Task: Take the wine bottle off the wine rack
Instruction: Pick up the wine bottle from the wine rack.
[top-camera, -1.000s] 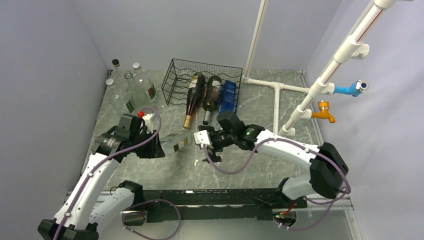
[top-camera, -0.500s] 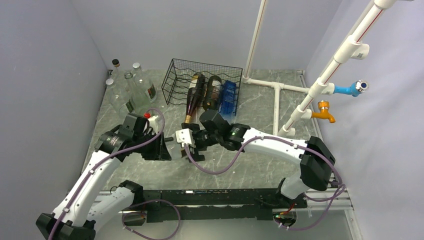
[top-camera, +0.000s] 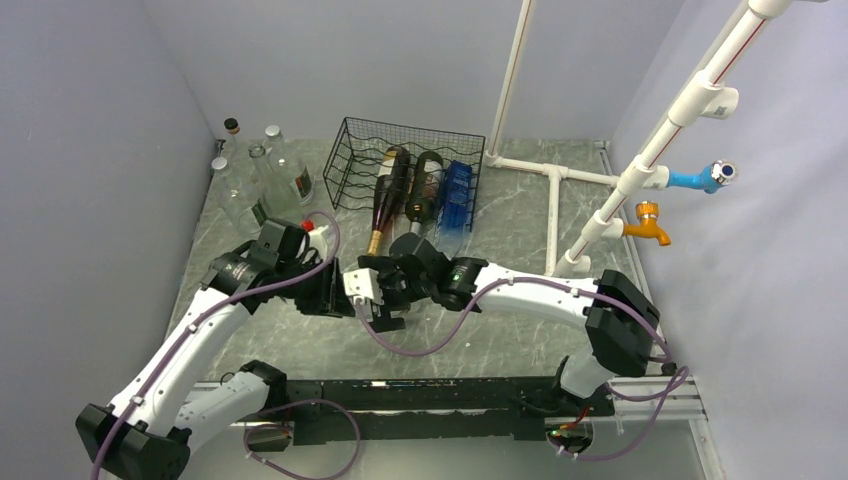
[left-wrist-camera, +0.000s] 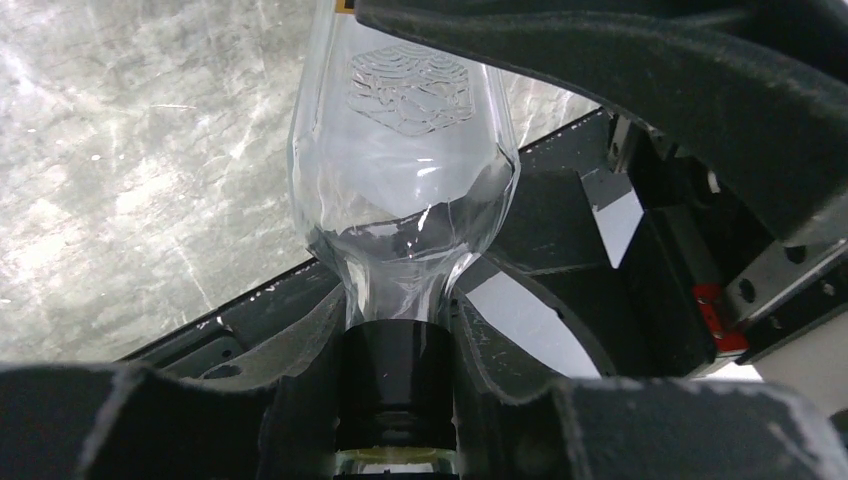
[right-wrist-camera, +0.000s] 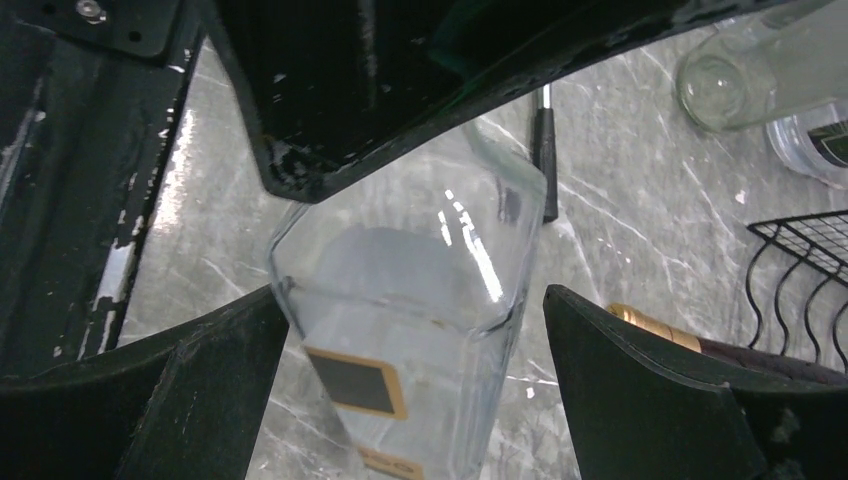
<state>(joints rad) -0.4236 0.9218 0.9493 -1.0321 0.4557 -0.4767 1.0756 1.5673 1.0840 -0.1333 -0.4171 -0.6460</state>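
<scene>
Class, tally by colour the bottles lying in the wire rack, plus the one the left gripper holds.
Dark bottles: 2
Blue bottle: 1
Clear bottle: 1
Total: 4

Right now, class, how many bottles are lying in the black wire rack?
3, from the middle of the rack to its right end: a gold-capped dark bottle on the left, a second dark bottle in the middle, a blue bottle on the right. None looks hidden.
</scene>
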